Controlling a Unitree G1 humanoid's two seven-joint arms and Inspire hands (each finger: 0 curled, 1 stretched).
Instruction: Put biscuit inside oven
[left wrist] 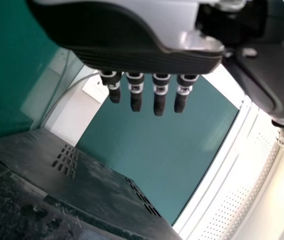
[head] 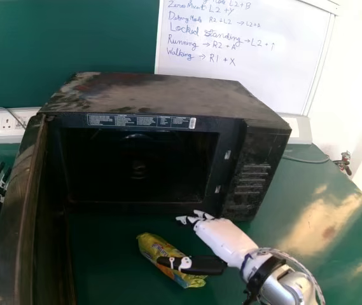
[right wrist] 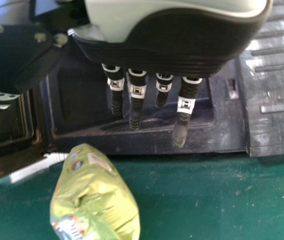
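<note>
With my right hand (head: 226, 240) open and empty, its thumb (head: 200, 264) over, perhaps touching, the biscuit packet (head: 157, 250) on the table (head: 104, 273) near side of the oven (head: 168, 95), I should lower my fingers along the packet's far side before pinching gently.

Black oven (head: 257, 171), green table (head: 320, 210), yellow-green biscuit packet (head: 153, 245), white-and-black hand (head: 222, 238)

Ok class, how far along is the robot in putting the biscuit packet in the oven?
Looks done: the oven door stands open. In hand: nothing gripped; the open right hand is near the biscuit packet, which lies on the table before the oven. Remaining: grasping, lifting and placing it inside.
</note>
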